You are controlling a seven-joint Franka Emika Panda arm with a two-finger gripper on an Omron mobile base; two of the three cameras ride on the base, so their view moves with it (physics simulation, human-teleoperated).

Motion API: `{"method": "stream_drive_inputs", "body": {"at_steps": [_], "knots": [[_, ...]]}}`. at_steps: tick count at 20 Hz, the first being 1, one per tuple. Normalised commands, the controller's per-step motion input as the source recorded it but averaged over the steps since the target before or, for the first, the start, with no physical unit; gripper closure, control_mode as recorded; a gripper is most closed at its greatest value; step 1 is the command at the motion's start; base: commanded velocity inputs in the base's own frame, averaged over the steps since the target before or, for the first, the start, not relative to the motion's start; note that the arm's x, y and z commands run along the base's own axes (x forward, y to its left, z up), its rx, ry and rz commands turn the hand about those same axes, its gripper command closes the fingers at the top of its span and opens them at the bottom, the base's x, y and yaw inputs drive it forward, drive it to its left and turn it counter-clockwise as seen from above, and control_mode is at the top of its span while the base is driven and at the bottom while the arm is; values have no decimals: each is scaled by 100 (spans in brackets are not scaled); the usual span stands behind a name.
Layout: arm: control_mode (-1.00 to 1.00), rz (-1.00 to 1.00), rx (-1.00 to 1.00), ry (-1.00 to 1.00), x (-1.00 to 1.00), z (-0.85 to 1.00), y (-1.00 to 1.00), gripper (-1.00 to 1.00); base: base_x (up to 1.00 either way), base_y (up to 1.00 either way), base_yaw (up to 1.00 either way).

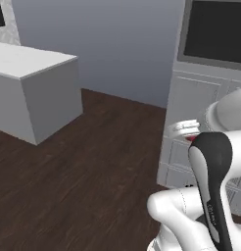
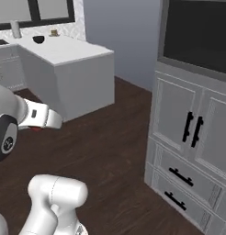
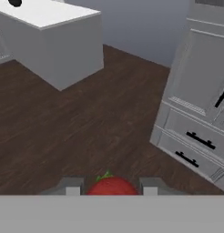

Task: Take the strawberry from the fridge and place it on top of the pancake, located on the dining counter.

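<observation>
Strawberry [image 3: 113,186] is small, round and red with a bit of green on top. It sits between my two fingers [image 3: 73,186], and my gripper [image 3: 111,189] holds it above the dark wood floor [image 3: 77,132].

A small glossy red strawberry [image 3: 113,186] with a green leaf tip; dark brown plank-patterned wooden floor [image 3: 86,127]; light grey panelled cabinets [image 2: 193,137] with black handles.

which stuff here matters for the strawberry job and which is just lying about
For the job:
- strawberry, held in the hand
- counter ahead, possibly the dining counter

Just there:
- grey cabinets with black handles
- dark bowl on the counter
- wooden floor
</observation>
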Motion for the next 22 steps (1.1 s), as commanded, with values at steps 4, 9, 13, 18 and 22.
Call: {"method": "stream_drive_inputs", "body": {"at_steps": [4, 9, 13, 18, 22], "knots": [[100, 0, 0, 0, 0, 0, 0, 100, 100, 0, 45], [100, 0, 0, 0, 0, 0, 0, 100, 100, 1, 33], [100, 0, 0, 0, 0, 0, 0, 100, 100, 18, 30], [100, 0, 0, 0, 0, 0, 0, 100, 100, 12, 23], [100, 0, 0, 0, 0, 0, 0, 100, 100, 7, 13]]}}
